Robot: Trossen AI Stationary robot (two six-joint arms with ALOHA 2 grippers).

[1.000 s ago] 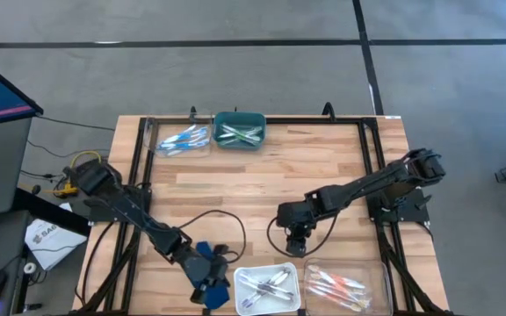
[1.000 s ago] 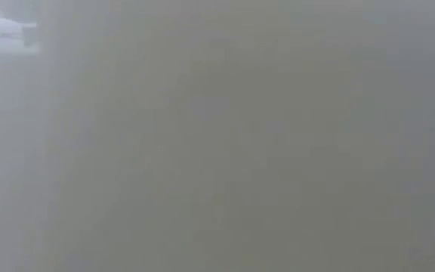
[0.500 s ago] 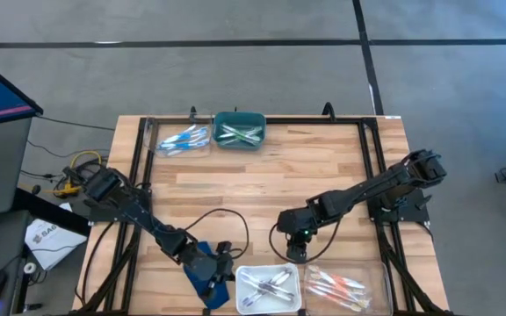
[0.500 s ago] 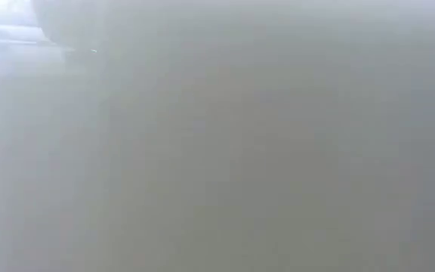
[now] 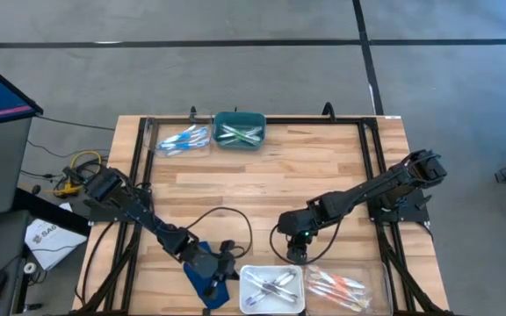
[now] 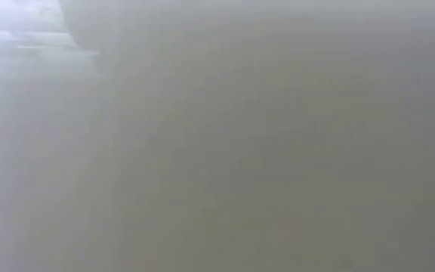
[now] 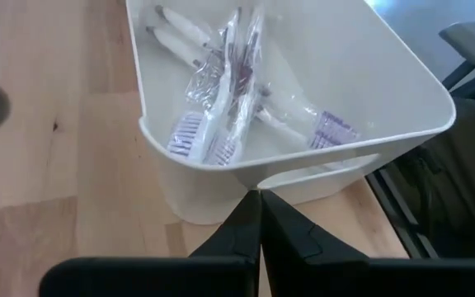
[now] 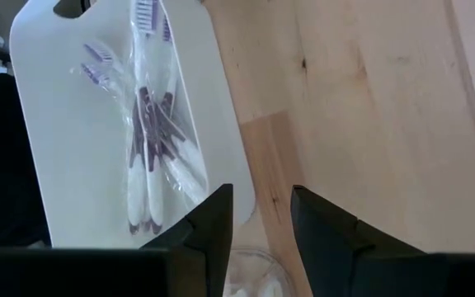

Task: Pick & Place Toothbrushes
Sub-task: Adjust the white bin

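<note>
At the table's near edge the white tray has slid toward the right corner, pushed by the left gripper, fingers pressed together at its wall. The right gripper, jaws apart and empty, hovers just beside it. The purple-grey toothbrushes inside lie crossed over one another in the tray, but sorting seems nearly done.

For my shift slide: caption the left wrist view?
Shut left tool at the white tray holding purple toothbrushes.
</note>
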